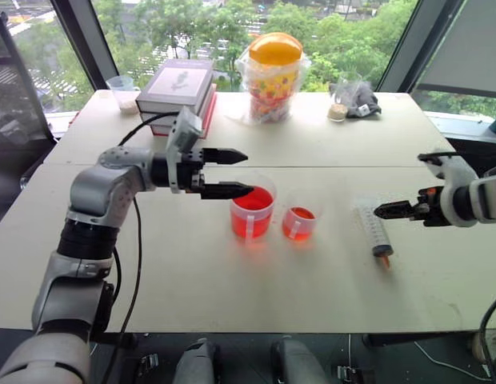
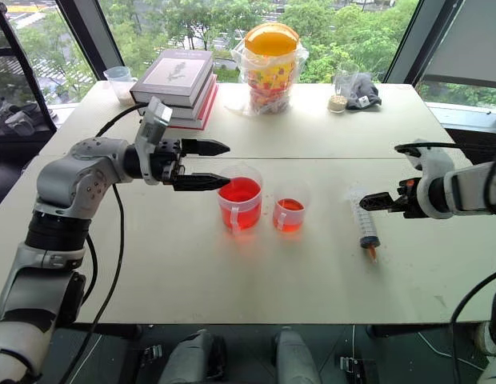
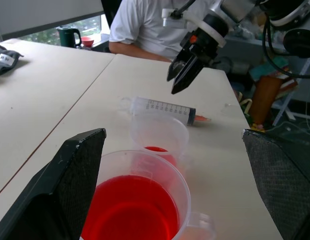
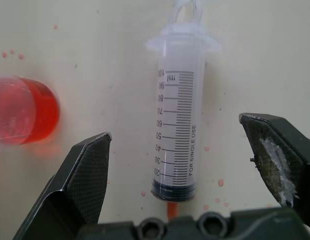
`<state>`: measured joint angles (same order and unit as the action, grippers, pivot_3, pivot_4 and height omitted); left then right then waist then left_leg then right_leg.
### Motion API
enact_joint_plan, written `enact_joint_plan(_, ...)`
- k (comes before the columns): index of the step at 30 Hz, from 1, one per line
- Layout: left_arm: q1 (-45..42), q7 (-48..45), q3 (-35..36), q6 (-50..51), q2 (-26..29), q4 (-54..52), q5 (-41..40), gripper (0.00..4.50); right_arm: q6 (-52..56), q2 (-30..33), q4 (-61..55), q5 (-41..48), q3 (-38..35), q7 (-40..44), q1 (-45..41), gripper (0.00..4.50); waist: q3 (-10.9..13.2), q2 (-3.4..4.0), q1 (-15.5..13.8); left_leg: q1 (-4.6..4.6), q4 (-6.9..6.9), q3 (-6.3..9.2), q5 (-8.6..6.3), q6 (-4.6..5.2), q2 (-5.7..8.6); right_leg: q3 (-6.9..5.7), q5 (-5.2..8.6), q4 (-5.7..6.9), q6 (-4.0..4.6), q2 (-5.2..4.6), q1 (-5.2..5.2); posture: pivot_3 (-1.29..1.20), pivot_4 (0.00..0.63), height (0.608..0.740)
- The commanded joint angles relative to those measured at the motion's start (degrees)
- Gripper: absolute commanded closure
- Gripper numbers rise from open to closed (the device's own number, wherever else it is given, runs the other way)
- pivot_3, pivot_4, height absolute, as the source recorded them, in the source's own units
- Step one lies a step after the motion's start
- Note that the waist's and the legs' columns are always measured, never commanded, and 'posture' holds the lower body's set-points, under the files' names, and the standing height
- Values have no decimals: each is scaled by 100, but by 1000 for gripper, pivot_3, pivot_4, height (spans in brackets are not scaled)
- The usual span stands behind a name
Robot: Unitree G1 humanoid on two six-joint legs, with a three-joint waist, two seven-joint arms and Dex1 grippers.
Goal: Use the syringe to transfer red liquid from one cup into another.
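My right end effector (image 1: 382,210) hangs over the tabletop (image 1: 232,296) with its fingers spread wide and nothing between them; the wrist view shows the syringe (image 4: 178,125) lying flat just below, framed by the two fingers, but not yet touched. The syringe rests on the tabletop to the right of both cups, its orange tip toward me and its plunger pushed in, so I judge it empty. My left end effector (image 1: 236,173) is also wide open and empty, pointing sideways with the big cup (image 1: 253,213) below and beyond its fingers, apart from both. That cup holds plenty of red liquid (image 3: 130,210). The small cup (image 1: 299,223) just beside it already has a little red at the bottom. As I judge it, the pickup, the draw and the emptying into the small cup are all left to do.
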<state>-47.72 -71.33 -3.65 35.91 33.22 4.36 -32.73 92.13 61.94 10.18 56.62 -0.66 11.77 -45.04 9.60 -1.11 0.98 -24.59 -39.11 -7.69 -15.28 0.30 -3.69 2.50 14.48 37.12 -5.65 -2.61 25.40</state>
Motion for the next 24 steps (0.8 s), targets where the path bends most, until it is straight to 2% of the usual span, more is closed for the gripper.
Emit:
enact_joint_plan(1, -13, 23, 88, -58, 5, -214, -28, 0, 36, -209, 333, -585, 357, 234, -510, 14, 0, 0, 6, -2, -1, -1, 0, 0, 0, 0, 0, 0, 0, 0, 2, 0, 150, 740)
enact_joint_plan(10, 241, 285, 202, 23, -33, -533, -154, 0, -811, -676, 1575, -2133, 1862, 1572, -1158, 14, 0, 0, -9, -2, -4, -2, -1, 1, 1, -1, 0, 1, 0, 0, 0, 0, 150, 740)
enact_joint_plan(18, 450, 450, 283, 82, -22, -766, -211, 0, -1499, -1284, 2670, -3247, 2525, 2509, -1606, 14, 0, 1, 27, 5, -3, -4, 0, 0, 0, -1, -1, 5, -2, 3, -1, 0, 150, 740)
enact_joint_plan(21, 488, 486, 297, 86, -10, -804, -238, 0, -1679, -1419, 2932, -3609, 2691, 2834, -1699, 798, 0, 1, 24, 9, -6, -7, 1, -1, -1, -2, -2, 7, -1, 4, -7, 0, 150, 740)
enact_joint_plan(24, 497, 514, 288, 60, -12, -795, -246, 0, -1815, -1517, 3106, -3919, 2794, 3123, -1752, 2240, 0, 0, 28, 11, -8, -8, 1, -1, 0, -1, -1, 7, -1, 4, -10, 0, 150, 740)
